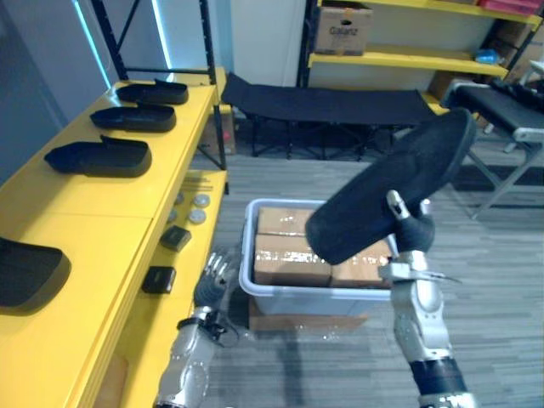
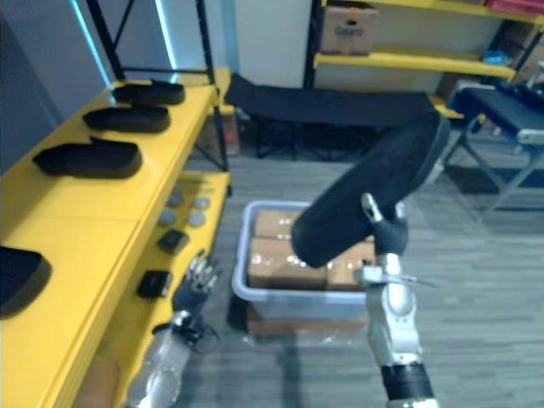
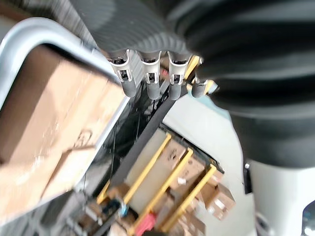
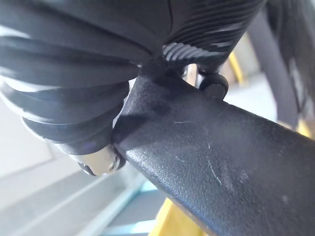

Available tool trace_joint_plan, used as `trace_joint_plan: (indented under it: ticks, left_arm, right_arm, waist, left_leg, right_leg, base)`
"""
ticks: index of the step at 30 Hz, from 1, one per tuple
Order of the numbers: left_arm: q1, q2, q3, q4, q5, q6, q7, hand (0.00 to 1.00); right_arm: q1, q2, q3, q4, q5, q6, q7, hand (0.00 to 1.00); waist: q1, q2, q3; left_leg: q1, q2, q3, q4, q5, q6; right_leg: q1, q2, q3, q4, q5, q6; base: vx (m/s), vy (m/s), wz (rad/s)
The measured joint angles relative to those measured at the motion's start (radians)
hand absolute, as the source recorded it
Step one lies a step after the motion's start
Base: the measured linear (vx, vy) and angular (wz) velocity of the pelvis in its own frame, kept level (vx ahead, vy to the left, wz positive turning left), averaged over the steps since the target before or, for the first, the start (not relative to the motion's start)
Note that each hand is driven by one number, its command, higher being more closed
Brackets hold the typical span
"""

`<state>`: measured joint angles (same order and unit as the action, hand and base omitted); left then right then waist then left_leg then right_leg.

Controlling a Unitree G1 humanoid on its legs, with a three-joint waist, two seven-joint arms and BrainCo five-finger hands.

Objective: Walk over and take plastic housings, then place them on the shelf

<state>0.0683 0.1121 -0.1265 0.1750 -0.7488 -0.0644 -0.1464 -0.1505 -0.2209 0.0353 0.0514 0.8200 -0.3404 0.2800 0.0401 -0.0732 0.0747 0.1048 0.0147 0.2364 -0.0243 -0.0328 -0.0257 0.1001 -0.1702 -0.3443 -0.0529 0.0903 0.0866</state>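
R hand [image 1: 411, 231] curled tight round a black plastic housing [image 1: 382, 191], held up well right of the yellow shelf [image 1: 110, 217], over the bin [image 1: 247, 274] of boxes. L hand [image 1: 211, 285] loosely spread, empty, just beside shelf edge. Four shelved housings [image 1: 100, 157] already on top. Pick looks done; left: carry across, set down in a bare gap.

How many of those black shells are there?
5. Four lie along the yellow shelf: farthest housing, second housing, third housing, nearest housing, cut off by the edge. The fifth housing is gripped aloft by the right hand. More may lie out of frame.
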Motion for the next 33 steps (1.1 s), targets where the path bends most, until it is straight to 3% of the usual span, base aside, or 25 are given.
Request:
trace_joint_plan:
  ticks: [3,6,10,16,25,29,33]
  left_arm:
    - [-0.036,0.009,-0.004,0.047,-0.021,0.068,-0.097,0.00]
    - [-0.100,0.048,-0.006,0.143,-0.032,0.142,-0.183,0.00]
    - [-0.183,0.099,-0.014,0.210,-0.040,0.208,-0.295,0.00]
    - [-0.294,0.161,-0.054,0.212,-0.131,0.296,-0.496,0.00]
    - [-0.338,0.195,-0.053,0.350,-0.253,0.357,-0.499,0.00]
    - [-0.326,0.192,-0.040,0.462,-0.315,0.333,-0.440,0.00]
    - [-0.277,0.191,-0.019,0.523,-0.314,0.313,-0.439,0.00]
  right_arm:
    - [-0.023,0.000,0.031,0.000,0.170,0.065,0.185,1.00]
    - [-0.033,0.000,0.083,0.001,0.230,0.125,0.318,1.00]
    - [-0.040,-0.005,0.129,0.017,0.235,0.189,0.411,1.00]
    - [-0.043,-0.026,0.155,0.098,0.236,0.225,0.538,1.00]
    - [-0.061,-0.077,0.170,0.128,0.248,0.229,0.605,1.00]
    - [-0.062,-0.069,0.171,0.175,0.248,0.229,0.616,1.00]
    - [-0.064,-0.064,0.170,0.183,0.248,0.236,0.616,1.00]
  waist:
    - [0.000,0.002,-0.002]
    - [-0.005,0.008,-0.008]
    - [-0.024,0.008,-0.009]
    - [-0.039,0.008,-0.009]
    - [-0.056,0.008,-0.009]
    - [-0.057,0.008,-0.009]
    - [-0.059,0.007,-0.009]
  left_leg:
    - [0.002,0.002,0.009,-0.010,0.008,-0.003]
    - [0.019,0.005,0.018,-0.043,0.024,-0.008]
    - [0.028,0.007,0.018,-0.054,0.032,-0.010]
    - [0.029,0.005,0.020,-0.054,0.032,-0.010]
    - [0.023,0.004,0.034,-0.054,0.033,-0.010]
    - [0.026,-0.002,0.034,-0.054,0.034,-0.008]
    - [0.024,-0.010,0.023,-0.055,0.039,0.000]
  right_leg:
    - [0.002,0.005,0.013,-0.015,0.004,0.006]
    - [0.003,0.012,0.017,-0.023,0.006,0.008]
    - [0.003,0.015,0.017,-0.024,0.006,0.008]
    - [0.003,0.014,0.020,-0.025,0.006,0.008]
    - [-0.015,0.017,0.040,-0.025,0.014,0.008]
    - [-0.013,0.015,0.039,-0.026,0.018,0.014]
    - [-0.009,0.009,0.021,-0.030,0.024,0.022]
  base:
    - [-0.01,-0.015,-0.07]
    - [0.01,-0.027,-0.11]
    - [0.00,-0.002,-0.01]
    - [0.00,-0.001,-0.01]
    - [-0.01,0.001,-0.05]
    - [0.00,0.000,0.00]
    - [-0.02,0.009,0.07]
